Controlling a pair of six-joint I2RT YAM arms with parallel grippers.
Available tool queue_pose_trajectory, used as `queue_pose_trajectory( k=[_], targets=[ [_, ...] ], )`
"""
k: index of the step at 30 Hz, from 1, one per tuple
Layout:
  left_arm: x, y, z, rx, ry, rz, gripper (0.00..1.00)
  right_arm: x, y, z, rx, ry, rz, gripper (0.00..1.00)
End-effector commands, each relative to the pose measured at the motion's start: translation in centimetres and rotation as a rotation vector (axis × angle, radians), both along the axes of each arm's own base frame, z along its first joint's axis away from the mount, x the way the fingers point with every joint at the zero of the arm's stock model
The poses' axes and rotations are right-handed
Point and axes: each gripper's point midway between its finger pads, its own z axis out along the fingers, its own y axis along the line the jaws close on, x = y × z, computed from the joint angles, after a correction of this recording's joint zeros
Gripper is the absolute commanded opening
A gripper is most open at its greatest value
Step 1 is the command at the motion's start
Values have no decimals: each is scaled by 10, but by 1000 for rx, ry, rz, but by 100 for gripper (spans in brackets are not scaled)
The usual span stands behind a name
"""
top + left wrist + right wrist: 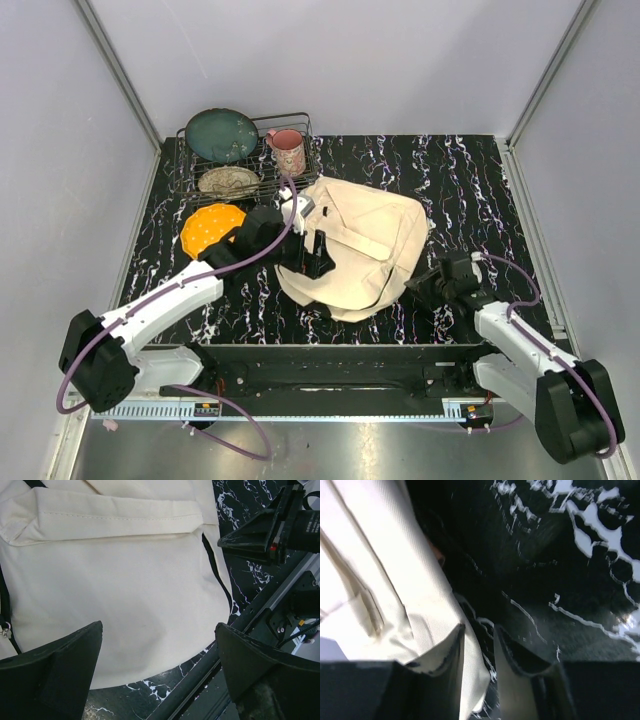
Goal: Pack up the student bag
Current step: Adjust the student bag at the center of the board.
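Observation:
The student bag (pixel 355 245), a big cream canvas bag with a flap and dark straps, lies flat in the middle of the black marbled table. My left gripper (pixel 312 258) hovers over its left part, jaws wide open with nothing between them; in the left wrist view the bag (pixel 125 580) fills the frame beneath the gripper (pixel 159 627). My right gripper (pixel 425 285) is low at the bag's right edge. In the right wrist view its jaws (pixel 479 627) stand narrowly apart, the bag's fabric edge (pixel 370 580) lying against the left finger and reaching into the gap.
A wire rack (pixel 180 160) at the back left holds a dark green plate (pixel 221 134), a pink mug (pixel 288 150) and a beige dish (pixel 229 181). An orange perforated disc (pixel 212 229) lies in front of it. The metal rail (pixel 260 605) runs along the near edge.

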Motion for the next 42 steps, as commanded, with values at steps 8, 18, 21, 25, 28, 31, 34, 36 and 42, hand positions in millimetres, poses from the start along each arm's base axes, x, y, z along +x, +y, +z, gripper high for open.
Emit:
queue_pose_trajectory(
  k=[8, 18, 21, 25, 28, 31, 34, 36, 42],
  targets=[
    [-8, 3, 4, -9, -31, -26, 99, 27, -2, 33, 325, -209, -154, 62],
    [-50, -57, -2, 141, -133, -314, 99, -5, -31, 23, 226, -157, -264, 67],
    [-60, -78, -11, 252, -181, -379, 99, -9, -36, 16, 184, -102, -279, 67],
    [-69, -100, -26, 384, -280, -417, 99, -13, -42, 5, 164, -32, -336, 69],
    [-65, -105, -38, 470, -338, -416, 99, -14, -40, 1, 180, -11, -338, 72],
    [-59, -109, -50, 562, -394, -405, 99, -10, -39, 8, 193, -31, -339, 73],
    [-49, -110, -64, 629, -428, -382, 99, -8, -39, 15, 202, -57, -336, 74],
    [-44, -112, -66, 648, -451, -364, 99, -7, -39, 18, 206, -70, -335, 74],
    [-26, -113, -75, 713, -515, -300, 78, -12, -34, 14, 231, -62, -323, 74]
  ],
)
